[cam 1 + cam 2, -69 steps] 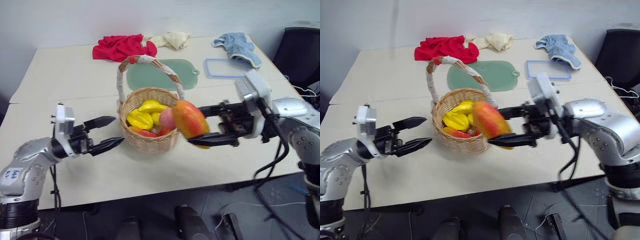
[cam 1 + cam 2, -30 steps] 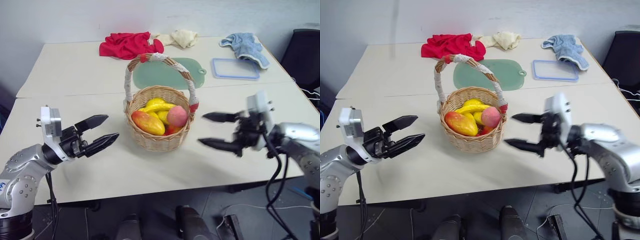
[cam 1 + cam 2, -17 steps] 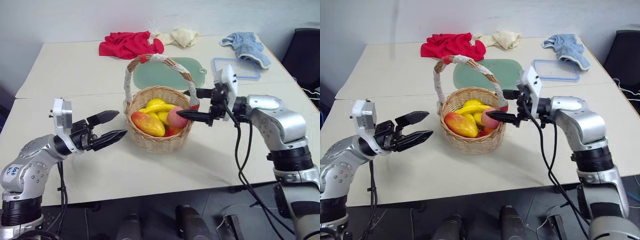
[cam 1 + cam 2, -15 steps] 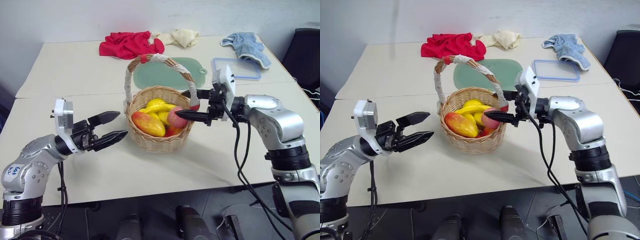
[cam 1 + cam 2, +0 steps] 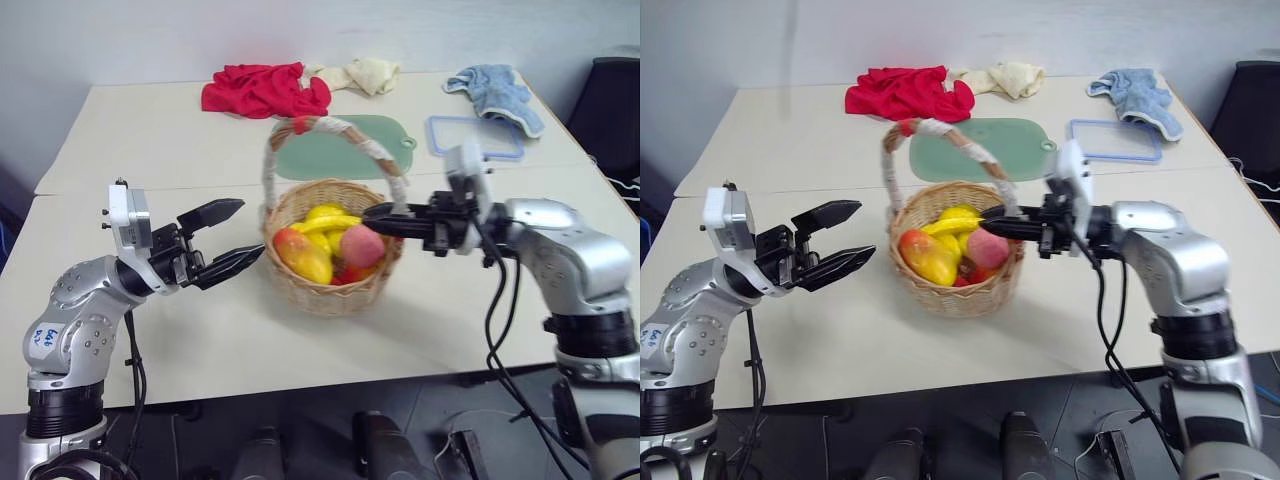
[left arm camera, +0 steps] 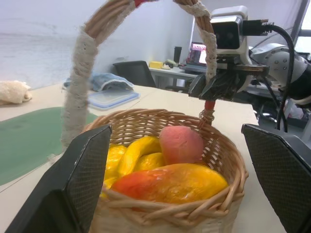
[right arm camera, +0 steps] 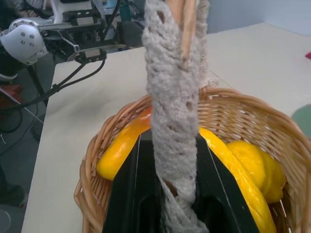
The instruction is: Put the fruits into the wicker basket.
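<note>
Right gripper (image 5: pixel 385 217) clenched on the white-wrapped handle (image 7: pixel 174 121) of the wicker basket (image 5: pixel 335 290), just above its red end on the robot's right. Left gripper (image 5: pixel 233 234) spread wide and empty, just beside the basket's left wall without touching. Pink peach (image 5: pixel 362 246) and orange-yellow mango (image 5: pixel 303 255) inside the basket, against yellow bananas (image 5: pixel 327 221), on the beige table (image 5: pixel 150 150).

The tan woven wicker basket (image 5: pixel 330 285) has a white-wrapped handle with red ends, holding a pink peach (image 5: pixel 362 246), an orange-yellow, red-blushed mango (image 5: pixel 303 254) and bright yellow bananas (image 5: pixel 328 217). Near the desk's far edge lie a red cloth (image 5: pixel 262 90), cream cloth (image 5: pixel 362 72), blue cloth (image 5: pixel 493 87) and pale green mat (image 5: pixel 345 145).
</note>
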Tool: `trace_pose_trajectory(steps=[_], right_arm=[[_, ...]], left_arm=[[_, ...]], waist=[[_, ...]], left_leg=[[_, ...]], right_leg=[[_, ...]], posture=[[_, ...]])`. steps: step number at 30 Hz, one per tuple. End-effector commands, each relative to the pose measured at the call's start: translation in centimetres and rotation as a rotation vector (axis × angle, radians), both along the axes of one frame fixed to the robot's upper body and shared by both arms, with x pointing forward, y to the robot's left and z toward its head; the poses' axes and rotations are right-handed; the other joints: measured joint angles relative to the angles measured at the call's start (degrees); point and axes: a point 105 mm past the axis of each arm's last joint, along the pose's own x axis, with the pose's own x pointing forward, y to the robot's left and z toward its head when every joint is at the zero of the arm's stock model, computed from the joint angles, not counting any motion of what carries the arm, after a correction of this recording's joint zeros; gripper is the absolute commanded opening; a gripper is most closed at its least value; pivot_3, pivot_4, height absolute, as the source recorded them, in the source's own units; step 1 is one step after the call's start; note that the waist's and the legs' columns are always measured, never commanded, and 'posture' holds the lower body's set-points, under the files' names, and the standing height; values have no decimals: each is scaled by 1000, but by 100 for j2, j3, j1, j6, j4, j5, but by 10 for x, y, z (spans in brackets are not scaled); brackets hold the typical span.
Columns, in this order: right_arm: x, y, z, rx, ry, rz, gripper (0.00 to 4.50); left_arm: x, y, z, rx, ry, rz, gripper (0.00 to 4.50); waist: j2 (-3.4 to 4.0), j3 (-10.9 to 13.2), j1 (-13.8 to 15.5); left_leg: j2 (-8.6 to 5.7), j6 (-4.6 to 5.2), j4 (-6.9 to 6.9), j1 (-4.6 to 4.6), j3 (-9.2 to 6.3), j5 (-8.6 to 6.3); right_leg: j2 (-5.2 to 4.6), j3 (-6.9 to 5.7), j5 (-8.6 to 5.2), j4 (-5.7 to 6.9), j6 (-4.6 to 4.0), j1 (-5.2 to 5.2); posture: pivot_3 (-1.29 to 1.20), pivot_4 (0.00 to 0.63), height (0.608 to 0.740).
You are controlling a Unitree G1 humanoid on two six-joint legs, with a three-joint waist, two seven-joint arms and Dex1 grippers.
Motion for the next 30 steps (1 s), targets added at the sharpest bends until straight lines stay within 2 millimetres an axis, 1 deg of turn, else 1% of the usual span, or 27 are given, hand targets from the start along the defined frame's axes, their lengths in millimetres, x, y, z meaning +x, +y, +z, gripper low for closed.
trace_pose_trajectory(steps=[1, 2, 3, 5, 9, 12, 15, 17, 18, 20, 21, 23, 24, 26, 29, 30], right_arm=[[-18, -48, 46, 103, -176, -226, 201], [-21, -61, 50, 119, -188, -285, 201], [-23, -80, 52, 127, -202, -373, 201], [-29, -117, 52, 111, -234, -530, 201], [-35, -179, 47, 139, -262, -779, 201], [-33, -211, 37, 151, -275, -879, 201], [-23, -250, 21, 172, -274, -1015, 201], [-17, -265, 5, 144, -249, -1051, 201], [-15, -270, -3, 134, -221, -1052, 201], [-11, -273, -16, 86, -190, -1028, 201], [-10, -273, -22, 86, -145, -1006, 201], [-9, -277, -26, 63, -133, -999, 938], [-9, -277, -29, 44, -120, -984, 1174], [-13, -279, -30, 19, -116, -972, 1827], [-23, -283, -26, -20, -136, -976, 2847], [-29, -284, -25, -42, -146, -975, 3159]], left_arm=[[4, -5, 3, 5, -30, -7, 4500], [5, -6, 3, 3, -29, -12, 4500], [7, -9, 2, 2, -25, -21, 4500], [9, -13, 0, 4, -14, -46, 4500], [15, -20, -4, 19, 0, -92, 4500], [20, -24, -3, 21, -2, -115, 4500], [23, -29, -3, 21, -5, -137, 4500], [22, -33, -3, 25, -6, -156, 4500], [22, -35, -3, 26, -8, -163, 4500], [20, -37, -2, 29, -10, -177, 4500], [20, -37, -1, 34, -11, -182, 4500], [19, -37, -1, 41, -12, -185, 4500], [19, -36, -1, 44, -13, -184, 4500], [19, -37, 0, 50, -17, -184, 4500], [16, -40, 3, 54, -30, -192, 4500], [15, -41, 4, 56, -32, -194, 4500]], waist=[[0, 0, 30], [0, 0, 42], [0, 0, 62], [0, 0, 103], [0, 0, 102], [1, 0, 72], [2, 0, 44], [6, -2, 21], [8, 0, 2], [10, 1, -44], [11, 1, -54], [11, 1, -70], [11, 1, -71], [11, 0, -67], [12, 1, -55], [13, 1, -34]], left_leg=[[-1, 1, 0, -9, 1, -1], [-2, 1, 1, -9, 1, -1], [-3, 1, 2, -9, 4, -1], [-5, 2, 4, -14, 5, -1], [-10, 3, 9, -11, 15, -1], [-11, 4, 11, 2, 29, -1], [-12, 3, 4, 22, 29, -1], [-13, 3, 2, 25, 33, -1], [-13, 3, 2, 28, 35, -1], [-13, 4, -3, 28, 38, -1], [-13, 4, -3, 28, 38, -1], [-11, 4, 0, 31, 38, -1], [-11, 4, 1, 31, 38, -1], [-11, 4, 1, 33, 38, -1], [-11, 4, 1, 32, 39, -1], [-11, 4, 1, 31, 39, -1]], right_leg=[[0, -1, 0, -11, 0, -1], [0, -1, 0, -12, 0, -1], [1, 0, 0, -21, 0, 0], [2, 0, 1, -31, 0, 3], [3, 13, 11, -49, 8, 9], [6, 27, 12, -51, 8, 10], [17, 44, 12, -49, 7, 12], [17, 48, 12, -50, 8, 14], [17, 48, 12, -50, 8, 14], [17, 49, 12, -50, 8, 14], [17, 49, 12, -49, 8, 14], [17, 49, 12, -49, 8, 16], [17, 49, 13, -49, 8, 17], [17, 50, 12, -48, 8, 17], [17, 52, 13, -49, 8, 17], [17, 52, 13, -49, 8, 17]], posture=[[0, 150, 740], [0, 150, 740], [0, 150, 740], [0, 150, 740], [0, 150, 740], [0, 150, 740], [0, 150, 740], [0, 150, 740], [0, 150, 740], [0, 150, 740], [0, 150, 740], [0, 150, 740], [0, 150, 740], [0, 150, 740], [0, 150, 740], [0, 150, 740]])
